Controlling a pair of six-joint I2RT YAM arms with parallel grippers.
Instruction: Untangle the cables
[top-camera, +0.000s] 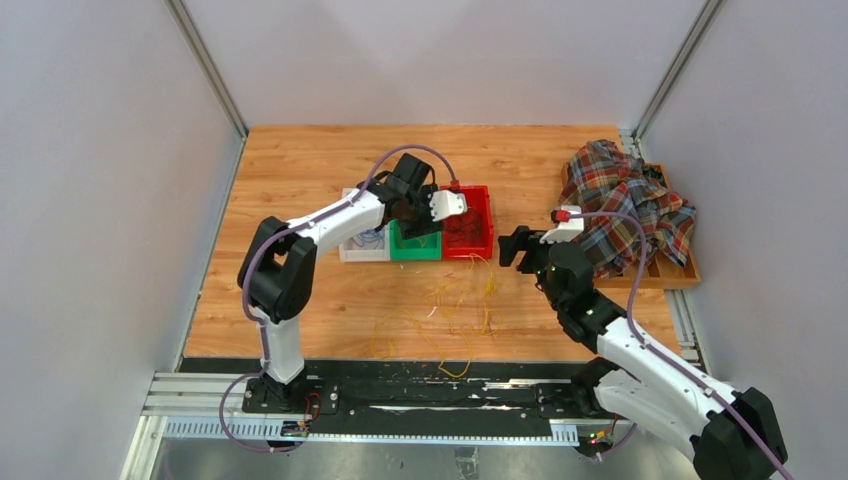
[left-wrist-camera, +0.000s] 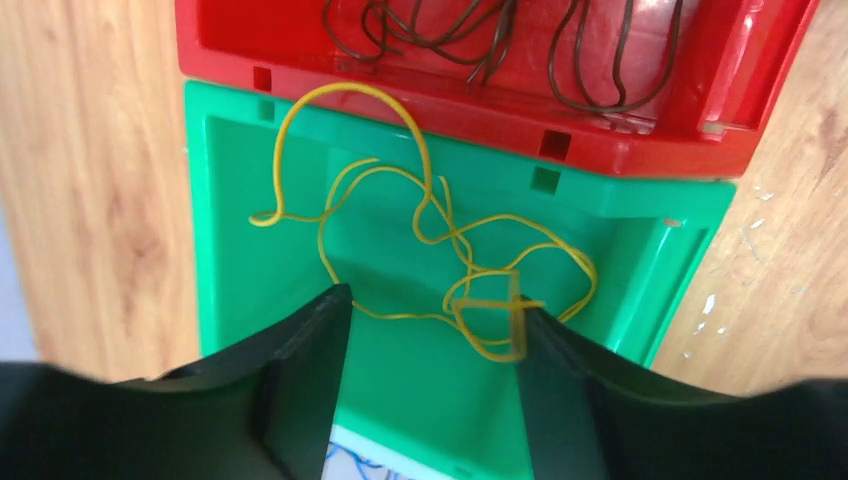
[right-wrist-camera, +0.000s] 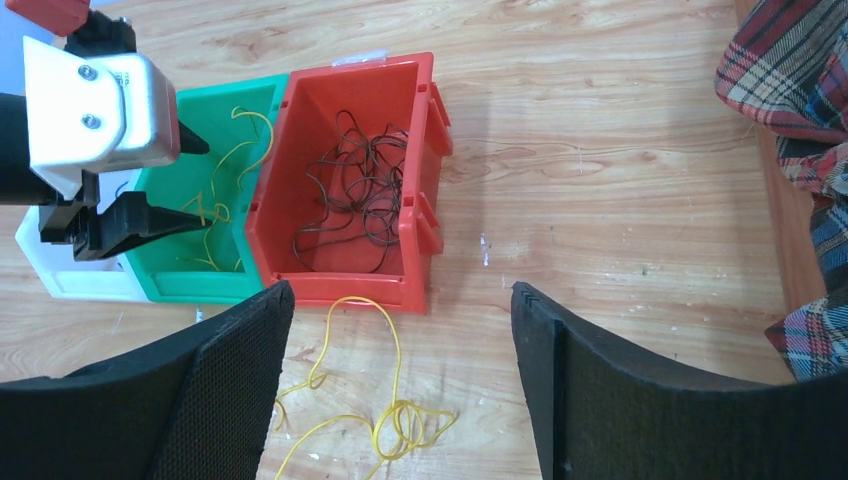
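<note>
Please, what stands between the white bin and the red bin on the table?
The green bin stands between them, in one row; it holds yellow cables. The right wrist and top external views show this.

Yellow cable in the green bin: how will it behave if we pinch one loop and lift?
Likely floppy: the yellow cable lies in loose curls on the green bin floor, so the rest would probably dangle. Probably very light, being far thinner than the left gripper fingers. Its loops cross each other, so it may lift as a clump.
</note>
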